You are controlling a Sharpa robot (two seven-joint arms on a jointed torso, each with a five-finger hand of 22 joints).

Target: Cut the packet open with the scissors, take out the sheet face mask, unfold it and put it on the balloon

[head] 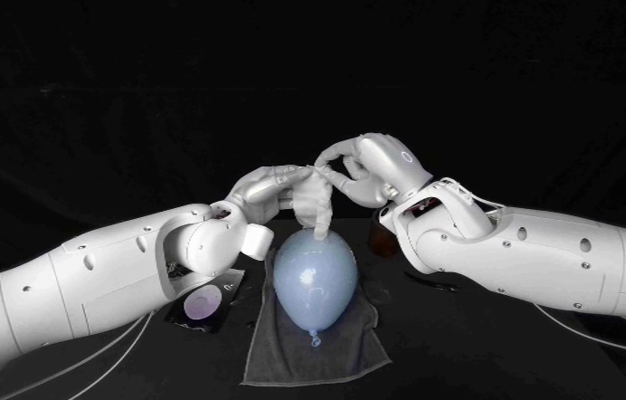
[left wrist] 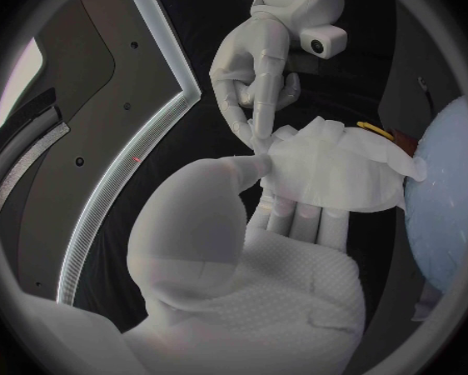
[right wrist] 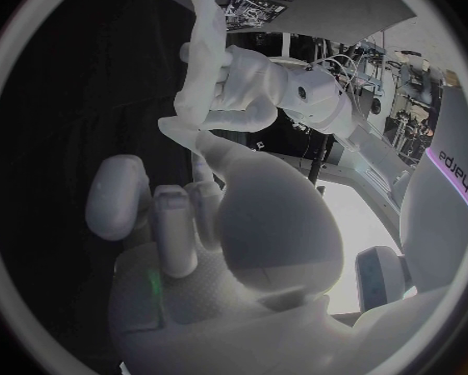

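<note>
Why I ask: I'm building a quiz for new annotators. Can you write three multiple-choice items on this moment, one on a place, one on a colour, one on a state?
1. Where does the balloon lie?
A) in a bowl
B) on a dark towel
C) on a plate

2. What colour is the balloon?
A) red
B) yellow
C) pale blue

3. How is the sheet mask placed?
A) held by the left hand and the right hand
B) spread flat over the balloon
C) folded on a shelf

Answers:
1 B: the head view shows the towel spread under the balloon.
2 C: the balloon looks pale blue in the head view.
3 A: fingers of both hands pinch the mask, which hangs crumpled between them.
</note>
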